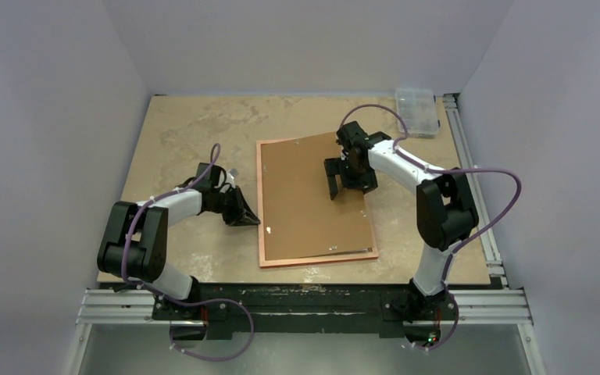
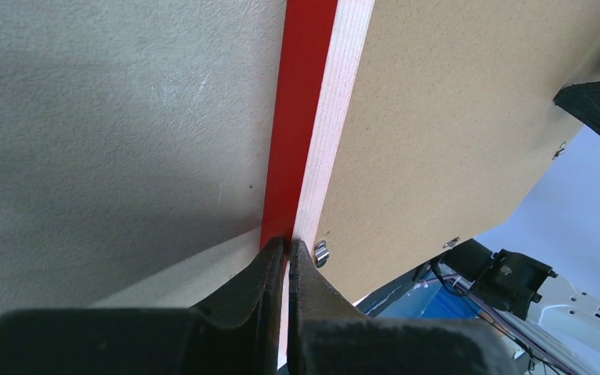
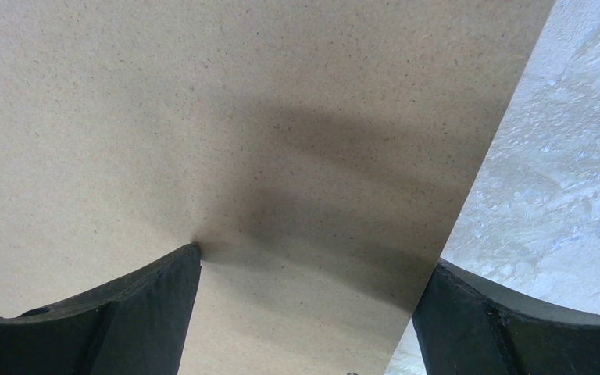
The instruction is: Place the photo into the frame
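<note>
White-and-black arms (image 1: 178,205), looping purple cables (image 1: 516,181), black wedge-shaped fingers (image 2: 250,291)

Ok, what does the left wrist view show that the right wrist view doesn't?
Only left wrist: the red edge of the frame, a metal clip, and the shut left gripper at that edge. Only right wrist: the right gripper spread open, one finger over the backing board, the other at its edge. Both: the brown board and the table.
</note>
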Robot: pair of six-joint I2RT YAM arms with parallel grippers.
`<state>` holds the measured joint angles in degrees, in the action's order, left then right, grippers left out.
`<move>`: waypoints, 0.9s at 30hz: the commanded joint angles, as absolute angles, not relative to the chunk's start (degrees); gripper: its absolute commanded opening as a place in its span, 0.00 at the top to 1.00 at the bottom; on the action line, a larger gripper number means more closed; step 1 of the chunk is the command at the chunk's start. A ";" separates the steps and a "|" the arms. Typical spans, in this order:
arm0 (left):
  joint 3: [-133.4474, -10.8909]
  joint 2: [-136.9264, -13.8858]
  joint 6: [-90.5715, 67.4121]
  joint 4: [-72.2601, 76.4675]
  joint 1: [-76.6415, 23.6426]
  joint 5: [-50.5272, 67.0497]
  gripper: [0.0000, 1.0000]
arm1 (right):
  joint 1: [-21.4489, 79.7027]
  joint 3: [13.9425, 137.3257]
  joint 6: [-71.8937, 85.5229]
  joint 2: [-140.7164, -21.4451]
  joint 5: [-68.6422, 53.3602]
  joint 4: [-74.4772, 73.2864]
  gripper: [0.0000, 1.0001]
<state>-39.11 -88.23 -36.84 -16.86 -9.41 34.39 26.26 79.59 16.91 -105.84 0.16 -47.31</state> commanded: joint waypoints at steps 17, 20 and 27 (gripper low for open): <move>-38.49 -90.81 -34.82 -16.79 -10.02 27.10 1.00 | 26.97 77.64 14.70 -103.43 15.66 -49.75 0.08; -38.58 -90.80 -34.81 -16.90 -10.02 27.11 1.00 | 27.09 77.12 13.15 -102.61 13.00 -48.25 0.08; -38.56 -90.94 -34.86 -16.88 -10.02 27.16 1.00 | 27.68 76.50 13.30 -103.10 8.99 -46.70 0.08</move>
<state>-39.18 -88.33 -36.84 -16.86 -9.41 34.50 27.22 77.14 13.91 -105.56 9.89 -48.23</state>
